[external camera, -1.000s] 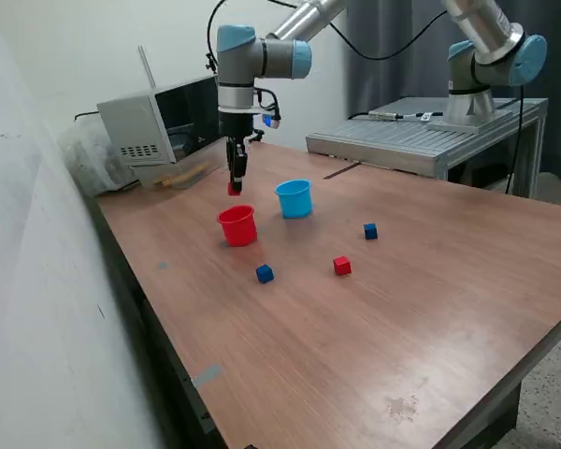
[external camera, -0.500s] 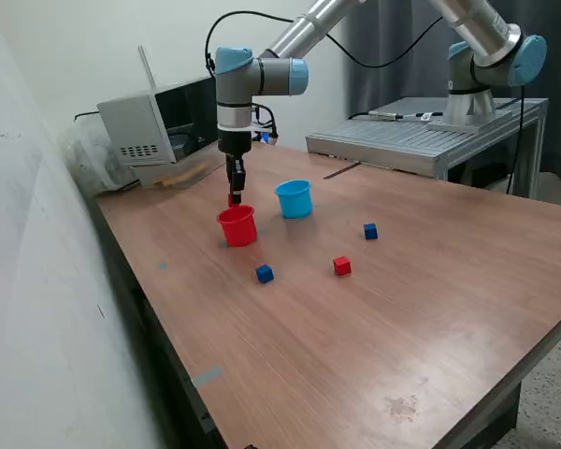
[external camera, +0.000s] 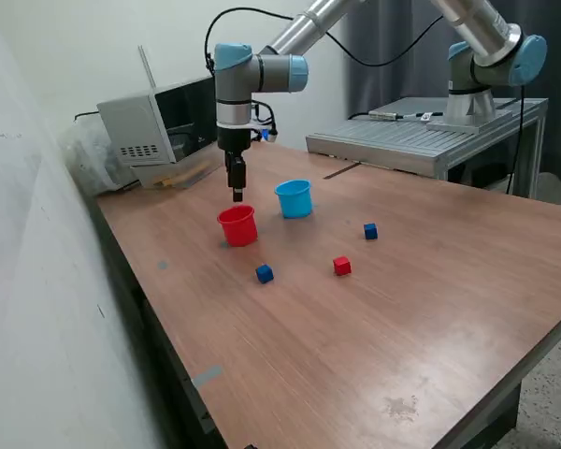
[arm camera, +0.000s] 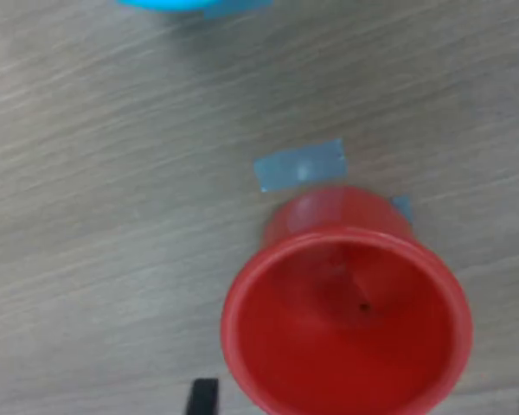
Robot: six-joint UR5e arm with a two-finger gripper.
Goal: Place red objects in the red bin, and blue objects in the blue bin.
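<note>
The red bin stands on the wooden table with the light blue bin on its right in the exterior view. My gripper hangs just above the red bin's rim, pointing down. In the wrist view the red bin lies right below, and my two fingertips stand wide apart, open, with nothing between them. Whether a cube lies inside the red bin is unclear. One red cube and two blue cubes lie on the table nearer the camera. The blue bin's edge shows in the wrist view.
A grey box-shaped appliance stands at the table's back, on the exterior view's left. The base of my own arm stands on a metal bench behind. Pieces of blue tape lie on the table by the red bin.
The gripper hardly moved, staying above the red bin while holding a red cube. The cube no longer shows at the fingertips, and the fingers now stand open.
</note>
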